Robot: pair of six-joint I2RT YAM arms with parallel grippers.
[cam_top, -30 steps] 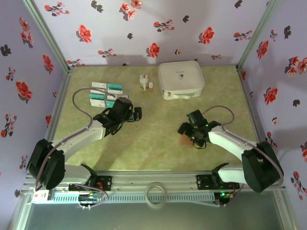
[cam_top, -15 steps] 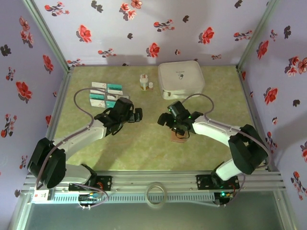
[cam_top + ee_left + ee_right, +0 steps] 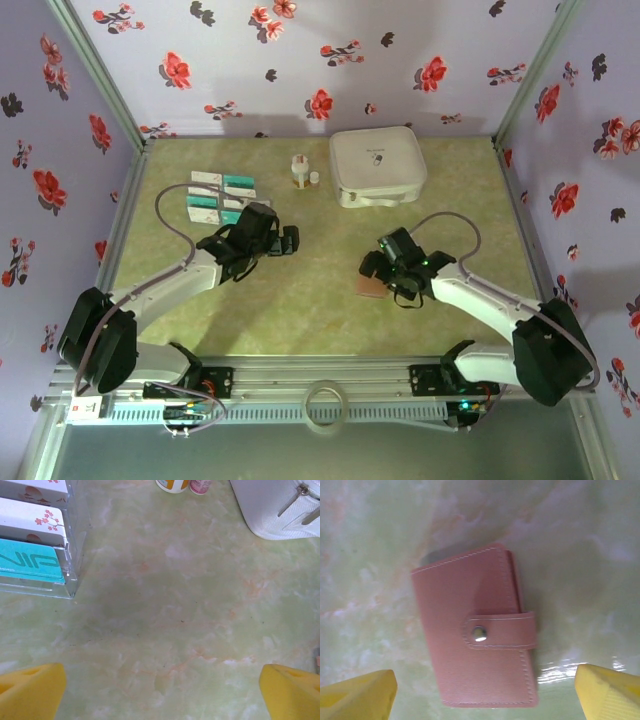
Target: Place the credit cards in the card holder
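Card holder (image 3: pixel 475 630) lies flat on the table (image 3: pixel 300 310), strap snapped shut, on the arms' side of the white zip case (image 3: pixel 378 167). Right gripper (image 3: pixel 482 692) hangs over it, jaws spread wide, holding nothing. Credit cards (image 3: pixel 30 545) sit in a clear tray (image 3: pixel 72 555) left of the case. Left gripper (image 3: pixel 160 692) is near them, agape and empty.

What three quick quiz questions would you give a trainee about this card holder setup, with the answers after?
1. True or false: the card holder lies closed, its strap snapped down.
2. Which is nearer the credit cards, the left end effector or the right end effector?
3. The right end effector is: A) open above the card holder, B) shut on the card holder, C) shut on a card.

Key: 1 true; 2 the left end effector; 3 A.
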